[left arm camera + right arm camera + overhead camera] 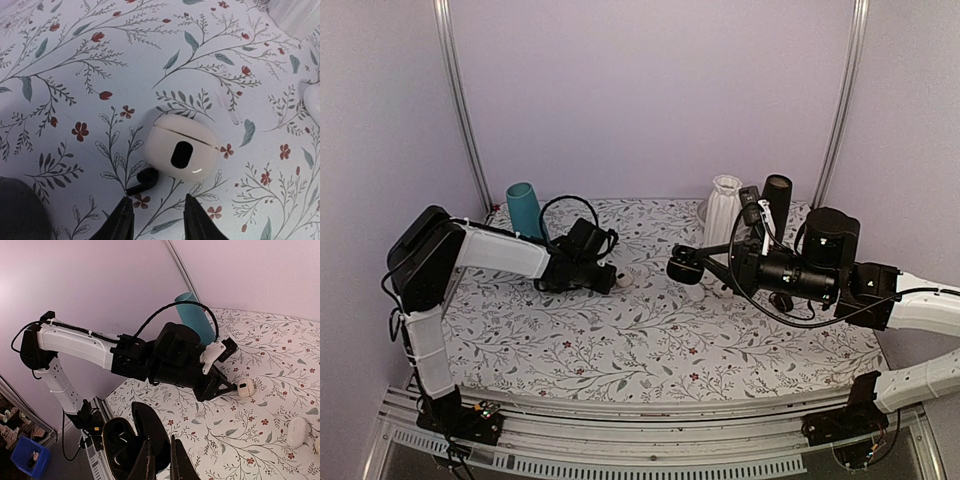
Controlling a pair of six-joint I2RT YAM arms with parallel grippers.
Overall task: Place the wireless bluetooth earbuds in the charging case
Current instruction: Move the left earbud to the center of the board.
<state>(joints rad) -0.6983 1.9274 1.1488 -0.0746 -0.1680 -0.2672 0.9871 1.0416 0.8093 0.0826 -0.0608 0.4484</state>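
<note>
One black earbud (pixel 142 181) lies on the floral cloth, touching the near-left side of a white pebble-shaped case (pixel 182 152) that has a black oval mark. My left gripper (pixel 159 212) hovers low just short of them. Its fingers stand apart with nothing between them, and the earbud's stem ends right at the left fingertip (pixel 124 210). The glossy black charging case (pixel 117 450) hangs in the air with its lid open, and my right gripper (pixel 161 460) is shut on its lid. From above, the charging case (pixel 682 266) sits right of the left gripper (pixel 611 278).
A teal cup (pixel 524 209) stands at the back left. A white ribbed vase (pixel 724 212) and a black cylinder (pixel 777 195) stand at the back right. Another white pebble-shaped piece (pixel 297 431) lies on the cloth to the right.
</note>
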